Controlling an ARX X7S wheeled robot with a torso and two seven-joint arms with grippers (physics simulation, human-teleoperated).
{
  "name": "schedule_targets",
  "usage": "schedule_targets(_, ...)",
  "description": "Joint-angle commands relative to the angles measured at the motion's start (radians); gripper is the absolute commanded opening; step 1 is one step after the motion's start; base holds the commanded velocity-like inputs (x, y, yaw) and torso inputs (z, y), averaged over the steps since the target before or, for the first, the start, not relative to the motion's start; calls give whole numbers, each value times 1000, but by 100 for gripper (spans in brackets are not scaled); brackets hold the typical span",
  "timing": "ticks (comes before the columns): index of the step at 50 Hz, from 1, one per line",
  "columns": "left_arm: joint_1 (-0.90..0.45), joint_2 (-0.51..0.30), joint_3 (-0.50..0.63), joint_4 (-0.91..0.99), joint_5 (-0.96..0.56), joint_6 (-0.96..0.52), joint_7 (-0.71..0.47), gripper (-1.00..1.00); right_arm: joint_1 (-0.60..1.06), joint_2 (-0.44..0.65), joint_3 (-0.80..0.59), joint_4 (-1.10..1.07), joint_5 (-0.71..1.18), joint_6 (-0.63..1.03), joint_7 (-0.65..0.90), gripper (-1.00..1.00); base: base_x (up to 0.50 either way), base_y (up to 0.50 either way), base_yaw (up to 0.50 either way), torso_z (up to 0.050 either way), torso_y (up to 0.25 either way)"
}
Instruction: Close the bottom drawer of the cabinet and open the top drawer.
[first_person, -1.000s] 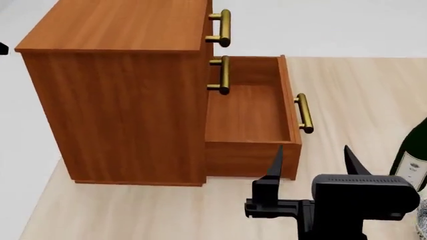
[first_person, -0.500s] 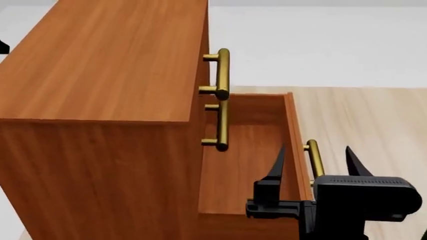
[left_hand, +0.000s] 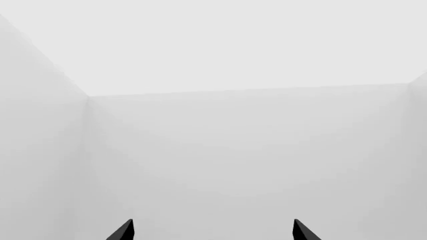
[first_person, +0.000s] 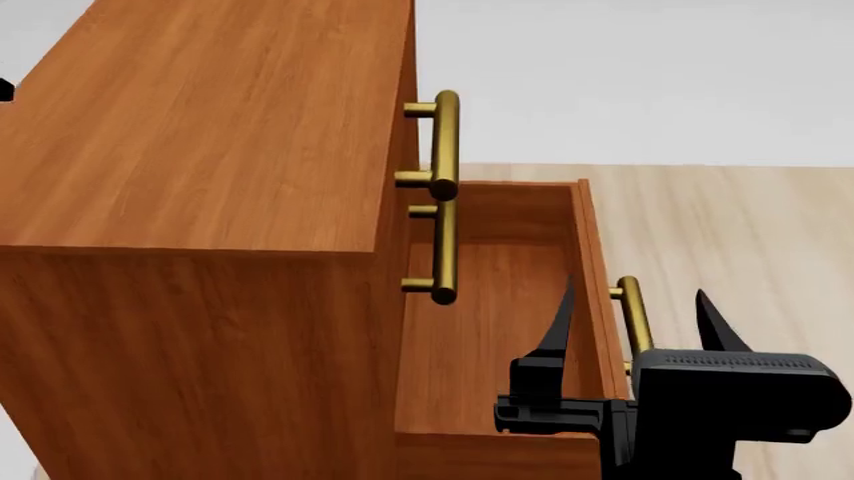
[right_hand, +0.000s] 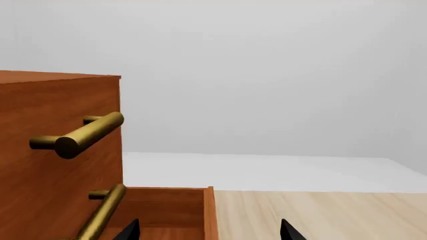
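The reddish-brown cabinet fills the left of the head view. The top drawer is shut, and its brass handle sticks out to the right. The middle handle is below it. The bottom drawer is pulled out and empty, with its handle on the front panel. My right gripper is open and hovers above that front panel, one finger on each side. In the right wrist view the gripper faces the drawer's front edge, with the top drawer's handle higher up. My left gripper is open and faces only white walls.
The cabinet stands on a pale wood-grain surface that extends to the right of the open drawer. White walls lie behind. A small black part shows at the head view's left edge.
The head view has moved up and closer to the cabinet, and the bottle at the right has left the view. The right gripper now stands over the bottom drawer's front panel, still open.
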Motion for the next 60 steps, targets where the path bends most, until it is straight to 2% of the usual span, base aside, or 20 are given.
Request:
schedule_targets(1, -7, -1, 2, 4, -9, -16, -11, 100, -1, 3, -1, -4, 7, 2, 5, 100, 0, 0, 0, 0, -217)
schedule_targets(29, -11, -10, 10, 12, -21, -18, -27, 100, -4, 14, -3, -9, 17, -2, 15, 100, -1, 0, 0, 0, -211)
schedule_targets(46, -4, -21, 15, 1, -17, 2, -30, 100, 5, 35, 56, -34, -54, 38, 138, 100, 0, 0, 0, 0, 0)
schedule_targets(60, -5, -27, 28, -6, -14, 12, -32, 100, -9, 62, 112, -13, -54, 51, 165, 100, 0, 0, 0, 0, 0)
